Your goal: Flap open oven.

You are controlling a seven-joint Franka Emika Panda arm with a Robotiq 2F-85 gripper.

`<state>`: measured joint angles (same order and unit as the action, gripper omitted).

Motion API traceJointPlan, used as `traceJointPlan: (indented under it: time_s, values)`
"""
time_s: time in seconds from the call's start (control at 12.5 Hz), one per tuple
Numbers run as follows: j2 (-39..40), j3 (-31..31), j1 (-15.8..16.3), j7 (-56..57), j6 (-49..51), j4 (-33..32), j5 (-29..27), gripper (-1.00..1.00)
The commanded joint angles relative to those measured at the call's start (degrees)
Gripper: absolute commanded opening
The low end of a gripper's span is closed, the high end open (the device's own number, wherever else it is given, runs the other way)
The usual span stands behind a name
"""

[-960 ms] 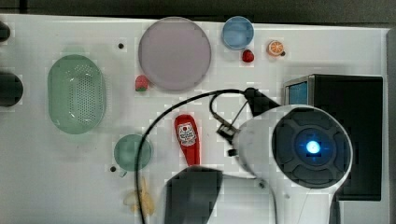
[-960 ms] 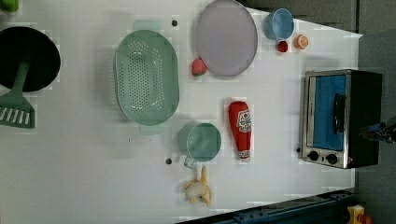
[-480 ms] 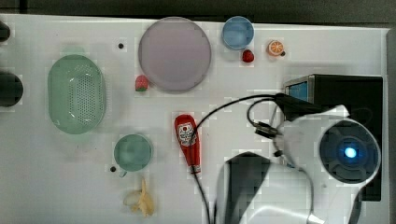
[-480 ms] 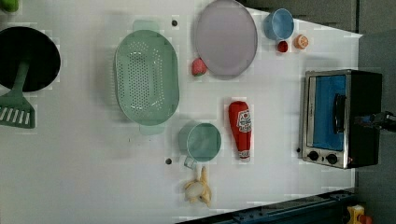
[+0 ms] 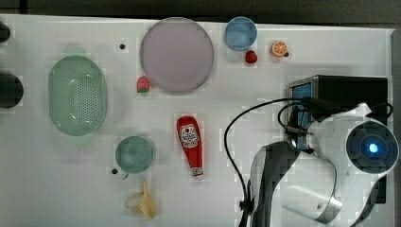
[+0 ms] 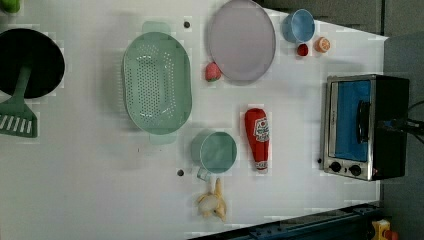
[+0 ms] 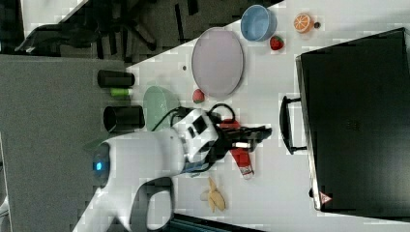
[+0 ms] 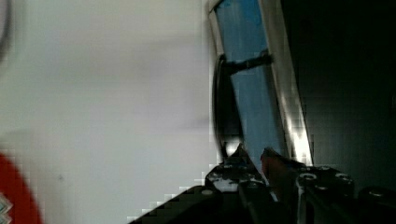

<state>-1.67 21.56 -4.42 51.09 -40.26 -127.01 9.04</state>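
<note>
As the oven looked heavy and rigid, its bar handle was judged the hold; the gripper was seen narrowly parted, holding nothing.

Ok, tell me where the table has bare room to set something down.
Bare white tabletop lies below the green perforated colander in the left view, left of the teal cup. It is crowded around the lilac plate and blue bowl.

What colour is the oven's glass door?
Blue-tinted, clearest in the left view on the oven.
</note>
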Motion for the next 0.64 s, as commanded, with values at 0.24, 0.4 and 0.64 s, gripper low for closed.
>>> traceJointPlan:
  time_s: [0.24,0.4,0.64]
  values:
    - [5.04,2.03,-0.06,5.85,-6.01,-0.23,-0.03,-0.65]
    - [6.97,2.07,-0.06,6.93,-6.26,-0.26,-0.03,-0.65]
    - [9.19,1.94,0.06,6.97,-8.39,-0.28,-0.03,-0.65]
